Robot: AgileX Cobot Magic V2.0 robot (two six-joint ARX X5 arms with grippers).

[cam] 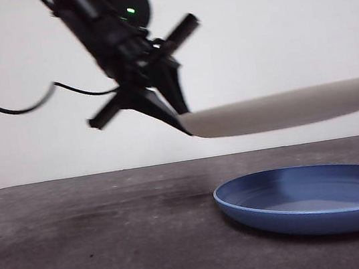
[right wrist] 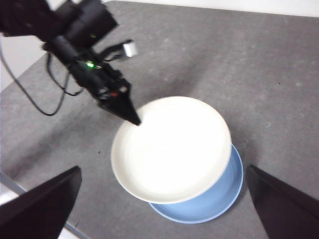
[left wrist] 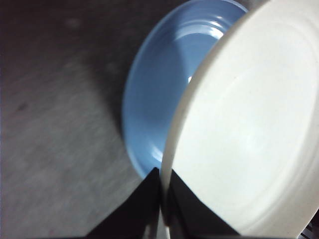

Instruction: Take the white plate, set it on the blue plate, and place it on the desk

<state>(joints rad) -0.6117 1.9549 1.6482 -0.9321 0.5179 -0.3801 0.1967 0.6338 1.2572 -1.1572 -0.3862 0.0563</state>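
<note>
Left gripper (left wrist: pixel 162 199) pinches the white plate's (left wrist: pixel 249 129) rim above the blue plate (left wrist: pixel 159 99).

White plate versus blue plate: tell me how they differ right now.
The white plate is matte cream; the blue plate is glossy blue. The white plate hangs in the air, its rim pinched by the left tool, while the blue plate lies flat on the desk. The white plate is held over the blue one with a clear gap between them. Both are wide, shallow, round plates of about equal size.
</note>
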